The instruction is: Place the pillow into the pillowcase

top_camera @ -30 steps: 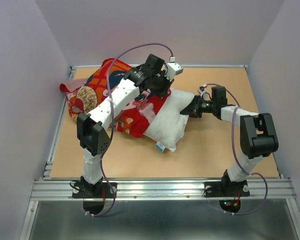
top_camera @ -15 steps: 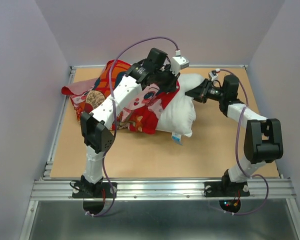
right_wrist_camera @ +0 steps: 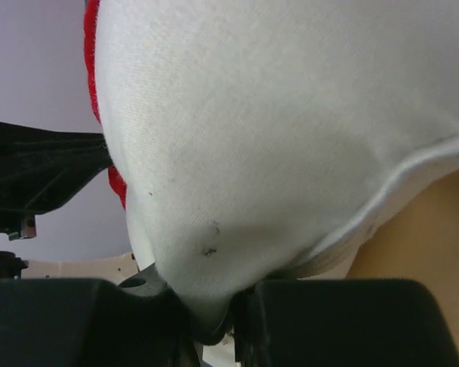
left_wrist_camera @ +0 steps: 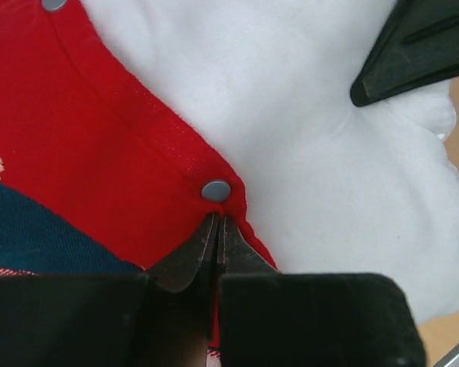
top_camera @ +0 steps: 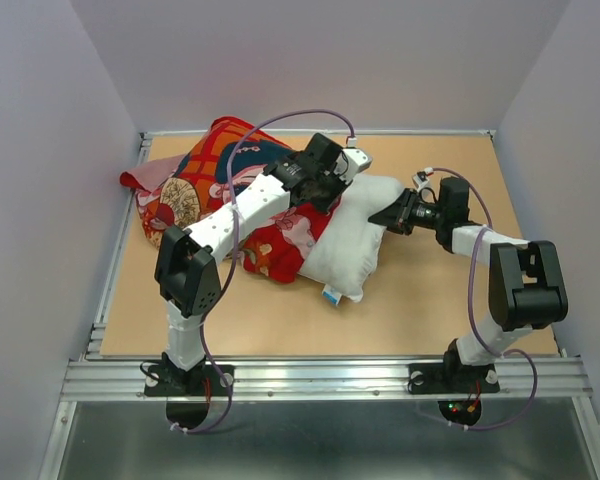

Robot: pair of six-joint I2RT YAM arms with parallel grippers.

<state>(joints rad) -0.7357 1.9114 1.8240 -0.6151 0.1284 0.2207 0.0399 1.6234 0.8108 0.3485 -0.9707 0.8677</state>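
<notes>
Plump white rectangular fabric pillow (top_camera: pixel 352 248): lies slantwise near the middle of the brown board table (top_camera: pixel 430 300); right half bare, left half covered by cloth.
Pillow surface: plain white with a few small dark specks, seen in the right wrist view (right_wrist_camera: pixel 275 138); a small blue-and-white tag (top_camera: pixel 330 295) sticks out at the near corner.
Red printed cloth pillowcase (top_camera: pixel 280 245): bunched up left of the pillow and running to the rear-left corner of the table; bright red cartoon face up, orange fan print at its left.
Pillowcase hem: the red edge (left_wrist_camera: pixel 99 153) lies across the white pillow (left_wrist_camera: pixel 329 153), slanting from upper left to lower right in the left wrist view; a round grey snap button (left_wrist_camera: pixel 216 190) sits on it.
Left gripper (left_wrist_camera: pixel 216 229): fingertips pressed together on the red hem, right below the snap; reaches over the pillowcase from the left (top_camera: pixel 328 195).
Right gripper (right_wrist_camera: pixel 210 321): narrow, pinching the far right corner of the pillow between its fingers; comes in from the right (top_camera: pixel 392 215).
Contact with the table: the pinched corner is lifted off it.
Grippers together: near each other, on opposite sides of the pillow's far end; a black right finger (left_wrist_camera: pixel 421 46) shows in the left wrist view.
</notes>
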